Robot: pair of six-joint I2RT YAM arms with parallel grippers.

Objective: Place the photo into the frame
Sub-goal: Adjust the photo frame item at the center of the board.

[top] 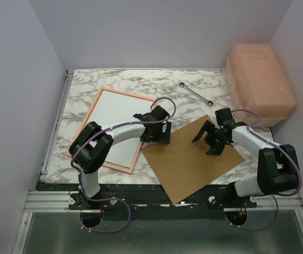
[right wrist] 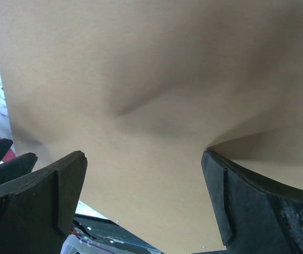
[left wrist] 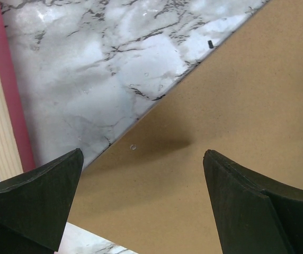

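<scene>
The frame [top: 128, 94] lies flat at the left of the table with its pale wood reverse up and a pink edge showing in the left wrist view [left wrist: 12, 79]. The photo [top: 114, 121] lies inside it, white reverse up. My left gripper [top: 157, 137] is open and empty, just right of the frame, over the far-left edge of the brown backing panel [top: 194, 159]; the left wrist view [left wrist: 143, 153] shows both fingers wide apart above it. My right gripper [top: 208, 144] is open and empty, low over the panel's middle [right wrist: 143, 153].
The brown backing panel [left wrist: 236, 106] [right wrist: 141, 63] lies tilted, its near corner hanging over the table's front edge. A metal wrench [top: 195, 93] lies at the back. A large pink plastic box [top: 260, 82] stands at the back right. Walls enclose three sides.
</scene>
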